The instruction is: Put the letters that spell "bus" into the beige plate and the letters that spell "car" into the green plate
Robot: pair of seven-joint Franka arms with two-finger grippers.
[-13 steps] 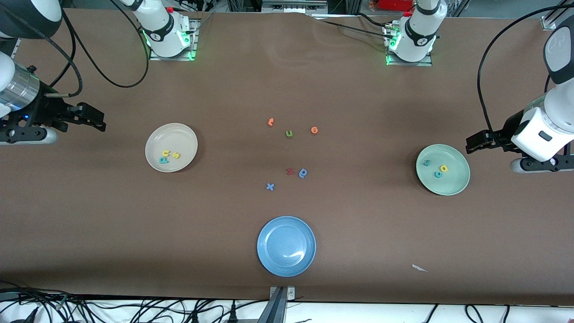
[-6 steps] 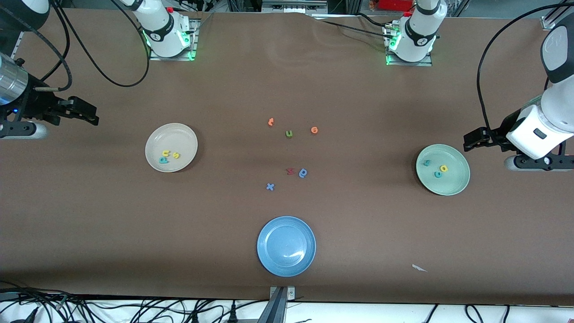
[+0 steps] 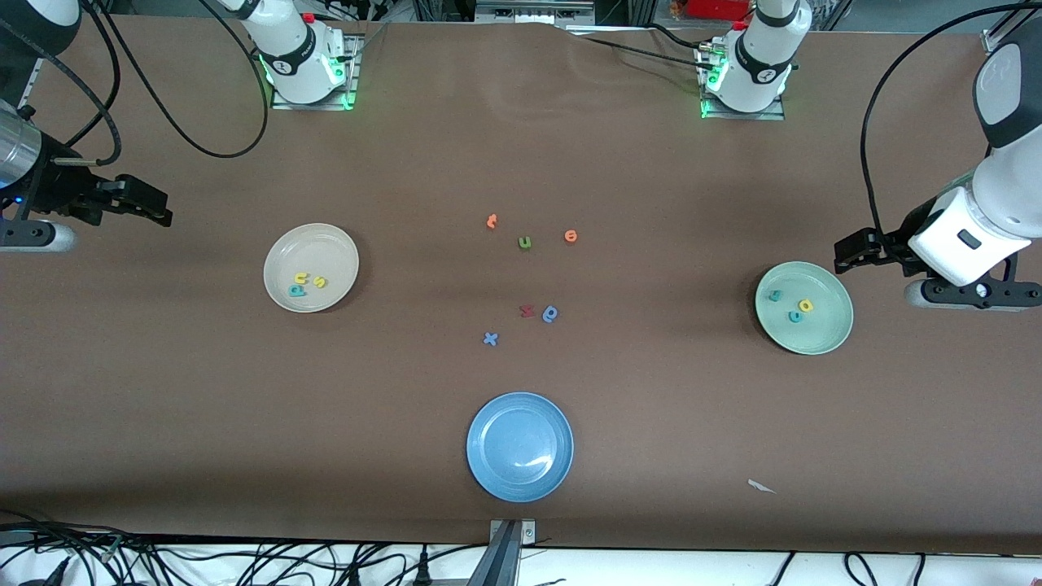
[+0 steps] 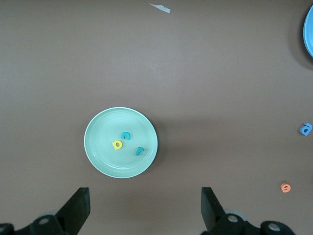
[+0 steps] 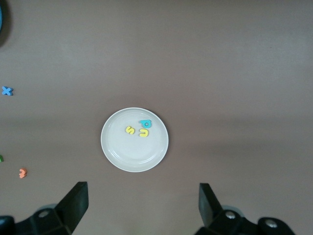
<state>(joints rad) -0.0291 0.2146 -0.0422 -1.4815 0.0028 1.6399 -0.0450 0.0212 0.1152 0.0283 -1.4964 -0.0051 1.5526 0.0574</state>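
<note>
A: Brown desk (image 3: pixel 667 407), both bases along one edge. Left claw (image 3: pixel 851 251) — up in the air at the left arm's end of the desk, just beside the green plate (image 3: pixel 826 342); fingers spread wide, nothing between them.

B: Right claw (image 3: pixel 155 210)?

A: Same — jaws fully apart, empty, hanging over bare desk at the right arm's end, near the beige plate (image 3: pixel 334 244) but not over it.

B: Plate contents?

A: Beige plate holds the teal "b" (image 3: pixel 296 290), the yellow-orange "u" (image 3: pixel 301 279) and the yellow "s" (image 3: pixel 320 282), bunched close together. Green plate holds the teal "c" (image 3: pixel 794 317), the yellow "a" (image 3: pixel 806 305) and the teal-blue "r" (image 3: pixel 775 295), slightly apart.

B: Loose items?

A: Mid-desk, between the two plates: an orange letter (image 3: pixel 491 220), a green letter (image 3: pixel 525 242), a second orange letter (image 3: pixel 571 236); nearer the camera a red letter (image 3: pixel 527 310) just beside a blue letter (image 3: pixel 551 313), and a blue "x" (image 3: pixel 490 338). Blue plate (image 3: pixel 488 472) sits nearest the camera, nothing in it. White scrap (image 3: pixel 760 486) lies toward the left arm's end.
</note>
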